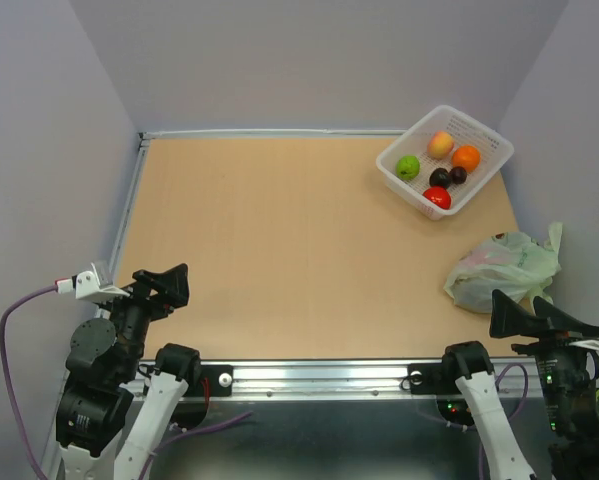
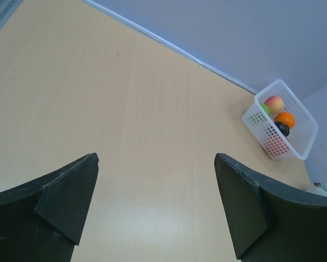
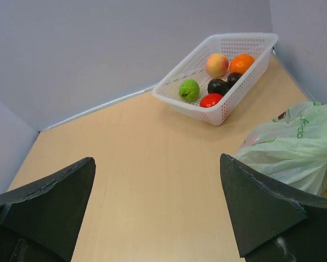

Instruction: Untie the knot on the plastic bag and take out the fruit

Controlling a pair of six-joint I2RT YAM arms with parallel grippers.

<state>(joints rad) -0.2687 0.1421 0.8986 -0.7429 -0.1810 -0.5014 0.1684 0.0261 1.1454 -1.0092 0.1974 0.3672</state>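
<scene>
The pale green plastic bag [image 1: 503, 266] lies closed on the table at the right edge, just ahead of my right gripper [image 1: 519, 300]. A handle end [image 1: 554, 236] sticks up at its far right; I cannot make out the knot. The fruit inside is hidden, apart from a faint pink tint through the film. In the right wrist view the bag [image 3: 294, 147] lies beside and behind the right finger. My right gripper [image 3: 157, 159] is open and empty. My left gripper [image 1: 164, 272] is open and empty above the table's near left, far from the bag, as the left wrist view [image 2: 156, 158] shows.
A white mesh basket [image 1: 484, 183] stands at the far right corner holding small green [image 1: 407, 167], peach, orange, dark and red round fruits. It also shows in the left wrist view [image 2: 260, 126] and the right wrist view [image 3: 224, 111]. Walls enclose the table on three sides.
</scene>
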